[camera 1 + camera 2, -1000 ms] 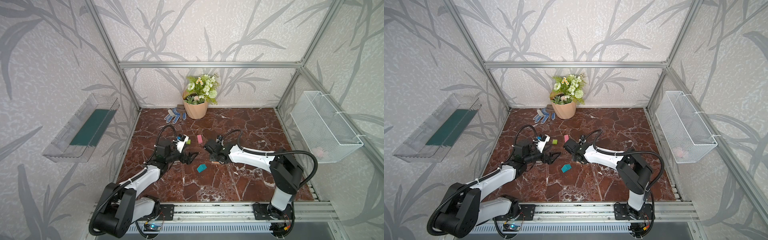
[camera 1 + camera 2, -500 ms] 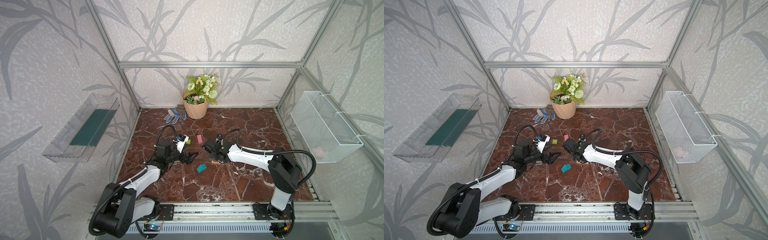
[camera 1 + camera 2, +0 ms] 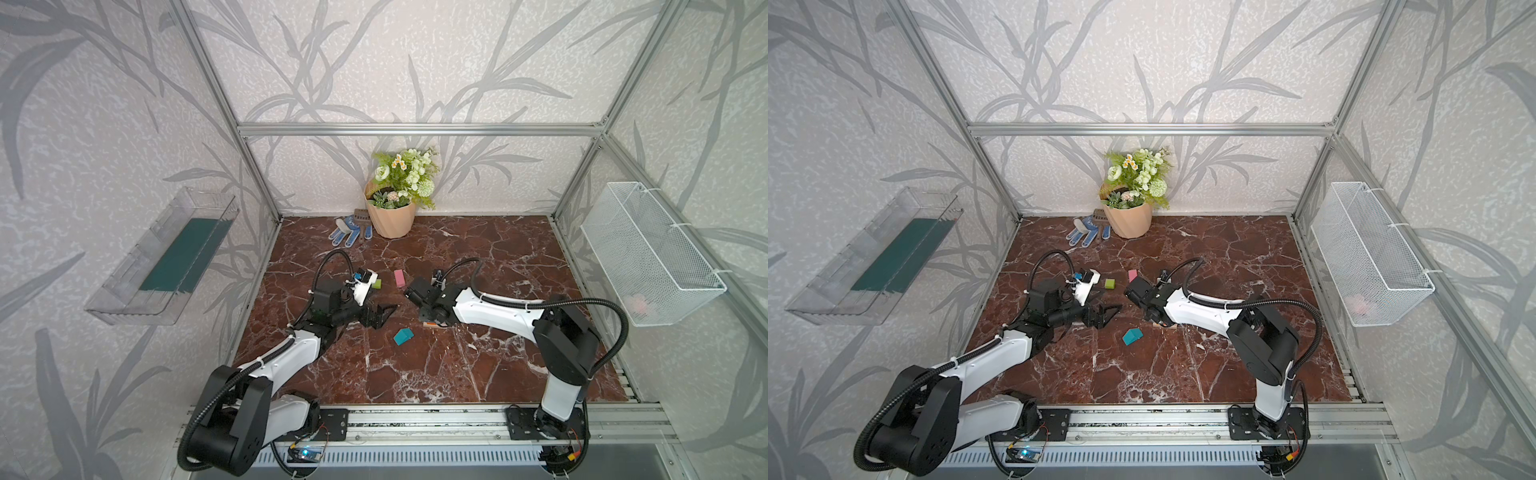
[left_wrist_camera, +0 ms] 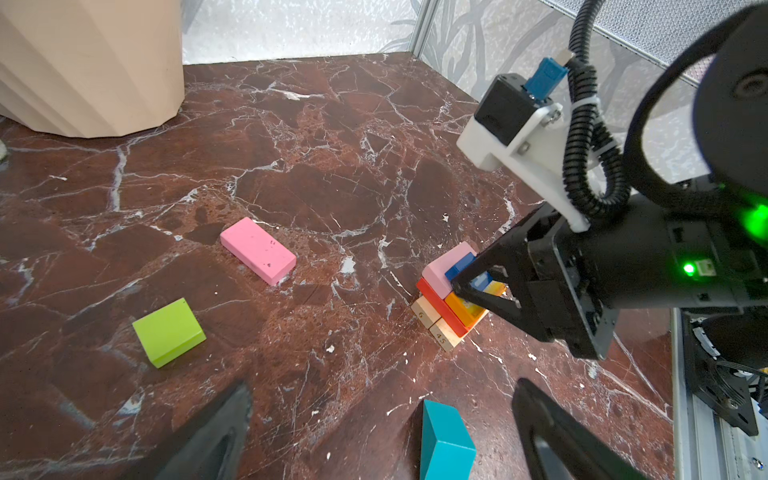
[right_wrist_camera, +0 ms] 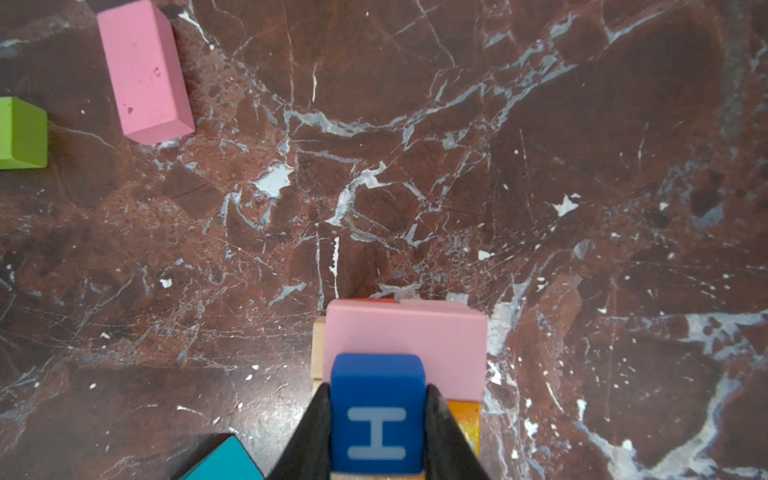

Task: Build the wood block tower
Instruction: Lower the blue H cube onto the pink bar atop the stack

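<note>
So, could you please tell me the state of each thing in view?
left gripper: open, empty.
right gripper: shut on the blue H cube.
blue H cube: gripped, at the tower's top.
tower: partly built, upright.
loose pink block: lying flat.
green cube: loose, unstacked.
teal house piece: loose, unstacked.

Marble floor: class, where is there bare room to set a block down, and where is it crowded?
Free: the back right, between flowerpot and right arm; the front strip between teal piece and rail. Crowded: the middle, with pink block, green cube, tower, left gripper and right gripper.
</note>
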You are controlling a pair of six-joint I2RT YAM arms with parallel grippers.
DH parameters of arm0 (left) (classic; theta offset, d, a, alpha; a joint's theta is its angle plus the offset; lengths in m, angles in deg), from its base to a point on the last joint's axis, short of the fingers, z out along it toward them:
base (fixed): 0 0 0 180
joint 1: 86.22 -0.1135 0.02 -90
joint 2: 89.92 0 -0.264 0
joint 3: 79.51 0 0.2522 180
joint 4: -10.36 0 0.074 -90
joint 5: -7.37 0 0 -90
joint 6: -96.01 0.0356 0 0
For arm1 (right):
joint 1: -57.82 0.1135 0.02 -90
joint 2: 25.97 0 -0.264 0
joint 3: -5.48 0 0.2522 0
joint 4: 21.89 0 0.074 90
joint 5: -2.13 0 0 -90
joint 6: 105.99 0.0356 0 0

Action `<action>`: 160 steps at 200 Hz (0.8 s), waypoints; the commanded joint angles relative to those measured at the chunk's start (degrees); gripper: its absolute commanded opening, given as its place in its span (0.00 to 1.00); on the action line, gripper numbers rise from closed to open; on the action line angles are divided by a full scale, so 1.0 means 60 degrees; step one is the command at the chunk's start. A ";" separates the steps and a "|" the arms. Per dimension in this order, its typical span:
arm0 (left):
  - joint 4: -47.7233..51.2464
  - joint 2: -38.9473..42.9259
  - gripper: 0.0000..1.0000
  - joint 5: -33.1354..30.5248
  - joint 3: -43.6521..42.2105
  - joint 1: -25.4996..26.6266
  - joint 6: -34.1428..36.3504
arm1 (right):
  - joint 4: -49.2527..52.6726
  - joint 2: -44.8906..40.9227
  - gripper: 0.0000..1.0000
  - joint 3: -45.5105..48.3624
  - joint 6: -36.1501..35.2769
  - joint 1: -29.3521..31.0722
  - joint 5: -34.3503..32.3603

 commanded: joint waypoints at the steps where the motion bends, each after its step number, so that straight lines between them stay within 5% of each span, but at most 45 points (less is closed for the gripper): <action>1: -0.0032 -0.0012 0.99 0.0162 0.0015 0.0060 0.0273 | 0.0270 0.0134 0.25 -0.0215 0.0094 -0.0009 -0.0232; 160: -0.0017 -0.0004 0.99 0.0150 0.0014 0.0082 0.0287 | 0.0145 0.0136 0.48 -0.0181 0.0024 -0.0051 -0.0091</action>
